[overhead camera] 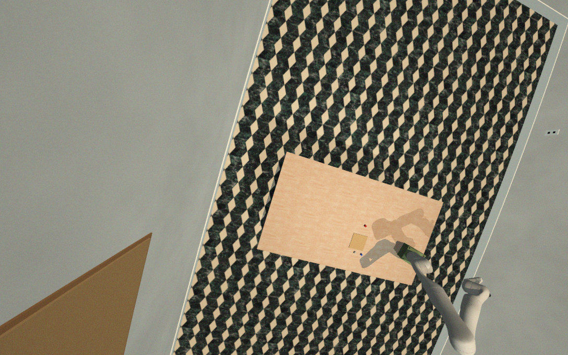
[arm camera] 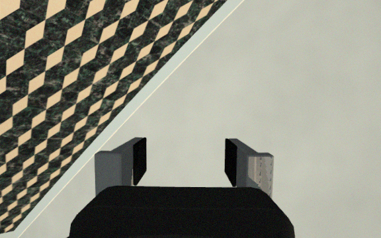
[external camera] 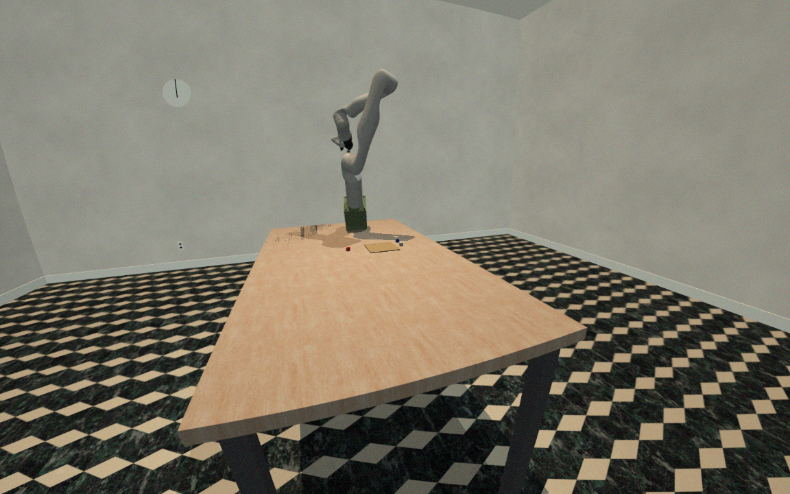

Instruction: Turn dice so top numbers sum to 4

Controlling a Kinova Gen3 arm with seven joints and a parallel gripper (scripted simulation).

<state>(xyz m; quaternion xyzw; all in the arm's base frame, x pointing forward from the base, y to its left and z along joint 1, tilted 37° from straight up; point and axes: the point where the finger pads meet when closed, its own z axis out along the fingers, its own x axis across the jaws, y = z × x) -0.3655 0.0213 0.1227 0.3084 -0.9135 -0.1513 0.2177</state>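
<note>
Dice beside the mat, none on it.

Checkered floor beneath, pale walls around

A dark green-black floor with cream diamonds spreads below. In the exterior view, a grey wall rises on the far side, bearing a round pale clock high on the left and a small outlet low down. A light baseboard edges the floor. In the top view, a brown panel fills the lower left corner.
</note>
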